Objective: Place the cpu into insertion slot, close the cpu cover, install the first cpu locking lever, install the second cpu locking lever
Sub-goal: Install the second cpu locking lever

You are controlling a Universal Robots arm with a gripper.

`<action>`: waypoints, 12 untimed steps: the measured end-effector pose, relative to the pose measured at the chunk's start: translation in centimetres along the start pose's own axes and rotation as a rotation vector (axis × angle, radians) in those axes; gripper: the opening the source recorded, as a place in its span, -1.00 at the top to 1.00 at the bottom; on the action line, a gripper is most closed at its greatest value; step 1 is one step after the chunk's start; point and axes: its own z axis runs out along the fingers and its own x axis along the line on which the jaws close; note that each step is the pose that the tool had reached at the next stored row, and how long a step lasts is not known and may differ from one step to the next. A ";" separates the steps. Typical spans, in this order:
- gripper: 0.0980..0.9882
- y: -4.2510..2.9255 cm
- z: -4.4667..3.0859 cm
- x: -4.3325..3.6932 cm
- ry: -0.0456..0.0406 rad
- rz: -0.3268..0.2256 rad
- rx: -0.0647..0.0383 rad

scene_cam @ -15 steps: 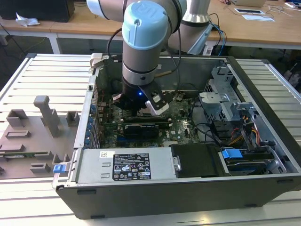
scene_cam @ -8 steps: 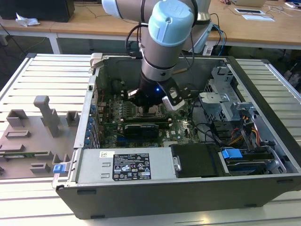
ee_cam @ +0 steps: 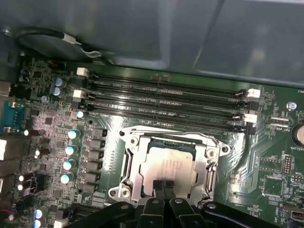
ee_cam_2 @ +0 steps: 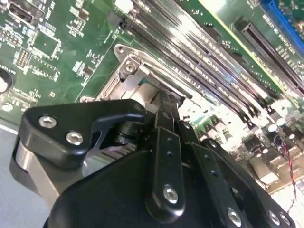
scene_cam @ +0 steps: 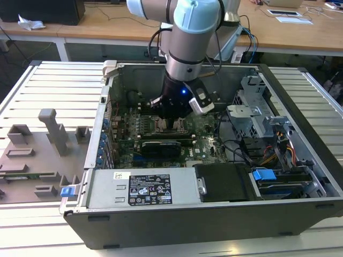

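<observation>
The gripper (ee_cam: 165, 186) is lowered into the open computer case (scene_cam: 300, 176), directly above the insertion slot (ee_cam: 124, 164) on the green board (ee_cam: 114, 128). In the first wrist view the two fingertips (ee_cam: 158, 185) are seen pressed together, side by side, with their ends on the near edge of the cpu (ee_cam: 167, 164), nothing being pinched between them. The cpu is seated flat in the slot, just ahead of the fingertips. The cpu cover (ee_cam: 209, 145) is lowered around the chip, its silver frame bordering the chip on all sides, the metal top showing through the window. Beyond the slot, farther from the gripper, four long black memory slots (ee_cam: 166, 102) are laid parallel across the board. In the second wrist view the gripper (ee_cam_2: 166, 102) is seen from behind, its tips meeting at the silver frame (ee_cam_2: 128, 66) of the socket. In the exterior view the gripper (scene_cam: 174, 126) is found near the middle of the board, with the arm (scene_cam: 187, 48) standing over it. Whether the locking levers are latched cannot be told.
</observation>
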 end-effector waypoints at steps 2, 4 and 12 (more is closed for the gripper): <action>0.99 0.17 -1.17 0.07 0.0008 0.000 0.005; 0.99 0.24 -2.35 0.17 0.0008 0.000 0.006; 0.99 0.33 -4.03 0.32 0.0007 0.000 0.005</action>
